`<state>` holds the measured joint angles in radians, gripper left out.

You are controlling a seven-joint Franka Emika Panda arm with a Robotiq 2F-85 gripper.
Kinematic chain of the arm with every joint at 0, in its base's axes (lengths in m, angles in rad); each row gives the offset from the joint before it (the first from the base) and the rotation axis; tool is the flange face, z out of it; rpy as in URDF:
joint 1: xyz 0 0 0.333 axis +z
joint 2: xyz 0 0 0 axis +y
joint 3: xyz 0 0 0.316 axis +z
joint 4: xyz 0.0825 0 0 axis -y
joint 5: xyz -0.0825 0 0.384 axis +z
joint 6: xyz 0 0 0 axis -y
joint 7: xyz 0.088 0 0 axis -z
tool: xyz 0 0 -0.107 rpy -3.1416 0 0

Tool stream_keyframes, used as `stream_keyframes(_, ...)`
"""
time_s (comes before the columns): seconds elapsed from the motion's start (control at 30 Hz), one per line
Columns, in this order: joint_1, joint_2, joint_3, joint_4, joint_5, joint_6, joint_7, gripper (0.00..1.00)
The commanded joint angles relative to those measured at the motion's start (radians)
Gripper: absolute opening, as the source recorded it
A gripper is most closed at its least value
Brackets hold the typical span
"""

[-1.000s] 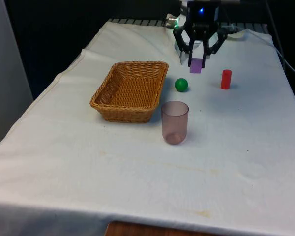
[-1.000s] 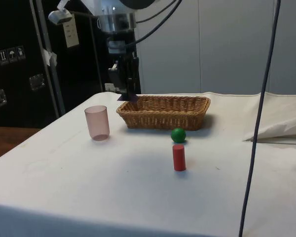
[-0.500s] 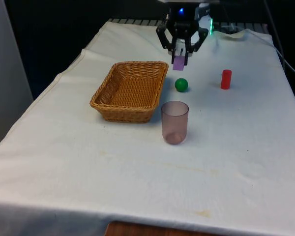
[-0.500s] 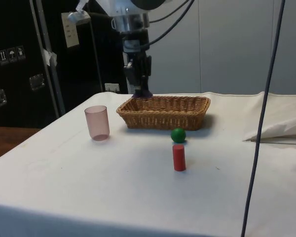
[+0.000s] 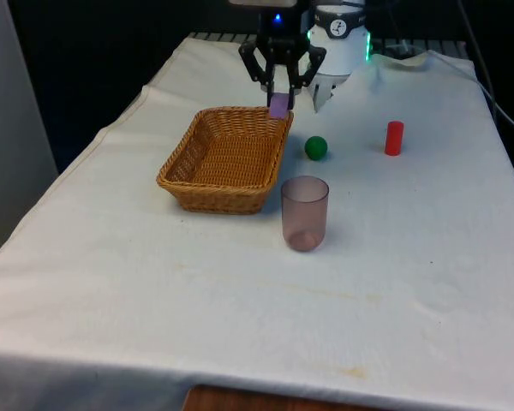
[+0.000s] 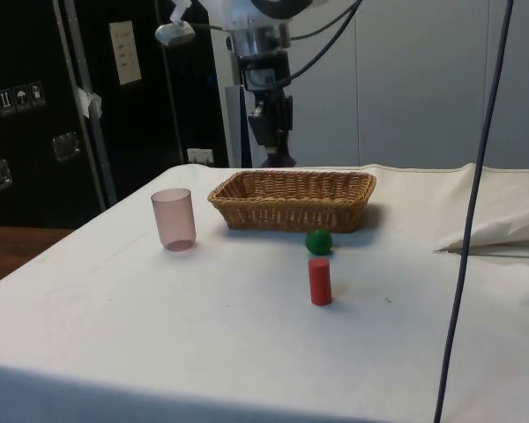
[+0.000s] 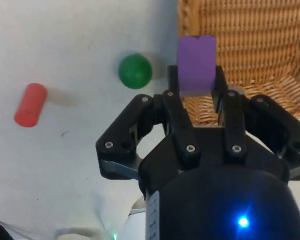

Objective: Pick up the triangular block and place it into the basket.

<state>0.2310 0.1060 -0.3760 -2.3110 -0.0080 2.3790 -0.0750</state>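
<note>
- The end effector (image 5: 279,96) now hangs over the rim of the wicker basket (image 5: 227,158) on the front view's right; half a second ago it was above the bare cloth between the basket and the green ball (image 5: 316,147), and a second ago further towards the front view's right, near the red cylinder (image 5: 394,138).
- Its two fingers are closed on the purple block (image 5: 278,105), which hangs clear of the bench (image 5: 240,291) and of the basket's weave; in the wrist view the purple block (image 7: 196,64) sits between the fingers with the basket's corner (image 7: 250,55) beneath it.
- In the side view the end effector (image 6: 273,150) is above the basket (image 6: 293,199), near the middle of its length.
- The ball, the cylinder and the tinted cup (image 5: 305,212) lie where they did before.
- The ball rests just beside the basket's wall on the front view's right; the cup stands near the basket's near corner, apart from it.
- The red cylinder stands upright, well apart from the basket.
- The near half of the bench is open cloth, and a strip of cloth runs along the basket's side at the front view's left.
</note>
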Motion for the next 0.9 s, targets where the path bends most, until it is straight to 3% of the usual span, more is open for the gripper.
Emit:
stream_keyframes(0.0, -0.007, 0.002, -0.006, -0.006, 0.011, 0.015, -0.021, 0.34)
stream_keyframes(0.03, 0.000, 0.001, -0.007, -0.002, 0.001, 0.002, -0.008, 0.34)
stream_keyframes(0.07, -0.007, 0.005, -0.012, -0.007, 0.015, 0.018, -0.030, 0.34)
stream_keyframes(0.27, -0.014, 0.053, -0.046, -0.010, 0.050, 0.075, -0.087, 0.34)
stream_keyframes(0.3, -0.006, 0.052, -0.051, -0.007, 0.035, 0.063, -0.072, 0.34)
stream_keyframes(0.33, -0.014, 0.061, -0.051, -0.010, 0.056, 0.085, -0.094, 0.34)
stream_keyframes(0.53, -0.021, 0.120, -0.079, -0.008, 0.104, 0.151, -0.154, 0.34)
stream_keyframes(0.57, -0.012, 0.116, -0.083, -0.006, 0.087, 0.139, -0.135, 0.34)
stream_keyframes(0.6, -0.023, 0.127, -0.083, -0.007, 0.110, 0.157, -0.161, 0.34)
stream_keyframes(0.77, -0.030, 0.168, -0.105, 0.000, 0.142, 0.191, -0.202, 0.34)
stream_keyframes(0.8, -0.019, 0.164, -0.114, 0.000, 0.121, 0.180, -0.183, 0.34)
stream_keyframes(0.83, -0.032, 0.177, -0.107, 0.002, 0.150, 0.198, -0.210, 0.34)
stream_keyframes(0.87, -0.033, 0.185, -0.108, 0.003, 0.159, 0.204, -0.217, 0.34)
